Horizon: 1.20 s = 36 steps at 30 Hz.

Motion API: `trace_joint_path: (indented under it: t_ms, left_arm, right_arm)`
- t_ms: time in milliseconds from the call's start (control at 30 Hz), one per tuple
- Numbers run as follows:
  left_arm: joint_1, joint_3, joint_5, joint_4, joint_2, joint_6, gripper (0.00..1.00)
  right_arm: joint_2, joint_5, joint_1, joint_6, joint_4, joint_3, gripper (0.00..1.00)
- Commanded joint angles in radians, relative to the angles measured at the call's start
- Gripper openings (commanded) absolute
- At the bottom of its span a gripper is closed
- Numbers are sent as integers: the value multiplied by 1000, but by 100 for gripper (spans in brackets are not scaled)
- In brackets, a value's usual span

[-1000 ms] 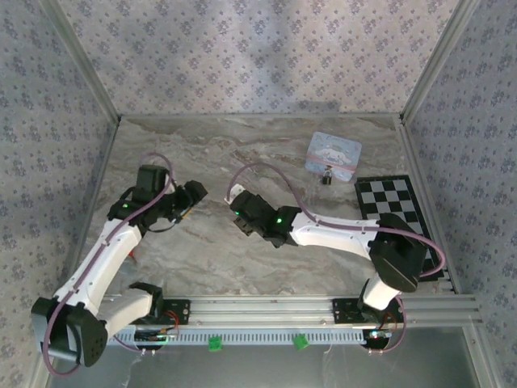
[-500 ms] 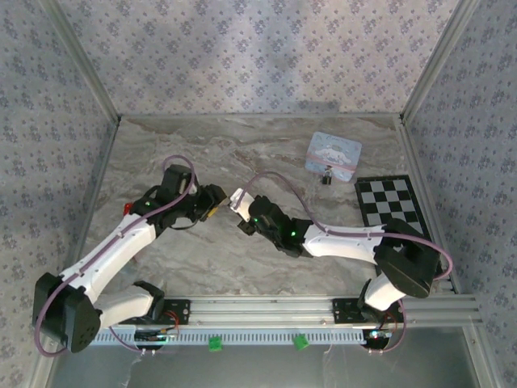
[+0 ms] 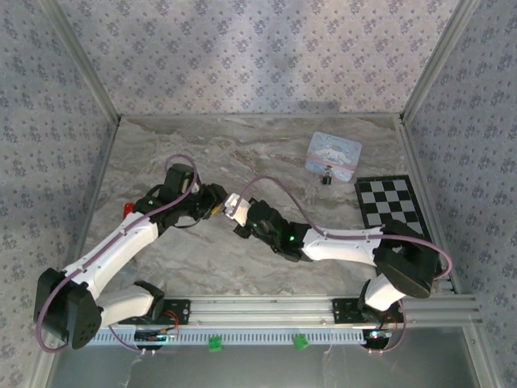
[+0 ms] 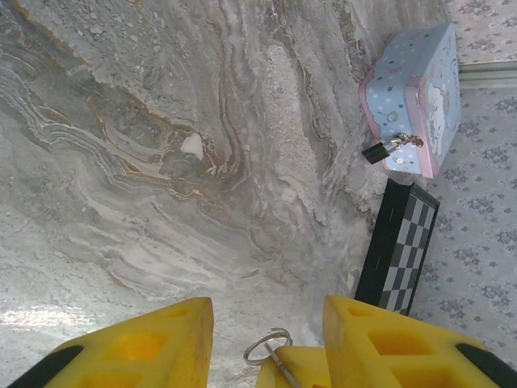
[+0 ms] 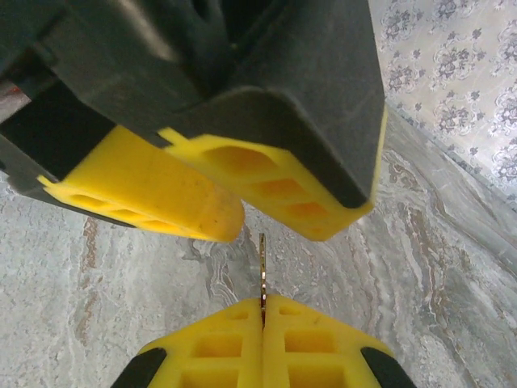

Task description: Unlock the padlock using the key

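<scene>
1. Right gripper (image 5: pixel 262 305): closed, its yellow fingertips pinching the key (image 5: pixel 262 263), which is seen edge-on with a thin end standing out past the tips.
2. Left gripper (image 4: pixel 266 305): jaws apart, one on either side of the key, which lies in the gap. No contact shows. It faces the right gripper tip to tip.
3. Padlock (image 4: pixel 373 151): small and dark, well ahead of the left gripper and off to its right. It hangs by its shackle on the clasp of item 4.
4. Pale blue tin (image 4: pixel 412 81): lies flat, just beyond the padlock.
5. Checkered board (image 4: pixel 400 250): on the right, farther from the gripper than the tin.
6. Marble table (image 3: pixel 242 145): bears every item above.
</scene>
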Motion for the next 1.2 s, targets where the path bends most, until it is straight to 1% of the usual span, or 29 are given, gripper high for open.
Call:
trace_joint_path:
  t_ms: [0,133,300,400,600,1033,1167]
  left_arm:
    - [-4,31,14,16,9,-4,39]
    - [-6,31,14,12,1,-6,33]
    - [-8,26,13,13,-3,-10,29]
    - [-11,26,20,16,0,-11,24]
    - [-17,23,8,19,5,-13,23]
    - [-23,21,13,21,12,-11,10]
    - [-22,16,10,23,19,-11,11]
  right_arm:
    - [12,33,9,-18,38,5,0]
    - [25,77,19,-11,51,4,0]
    - [38,92,22,-4,68,2,0]
    - [42,110,28,-4,74,8,0]
    - [64,132,34,-9,90,19,0]
    - [92,167,35,-7,119,38,0]
    - [89,154,38,3,130,37,0]
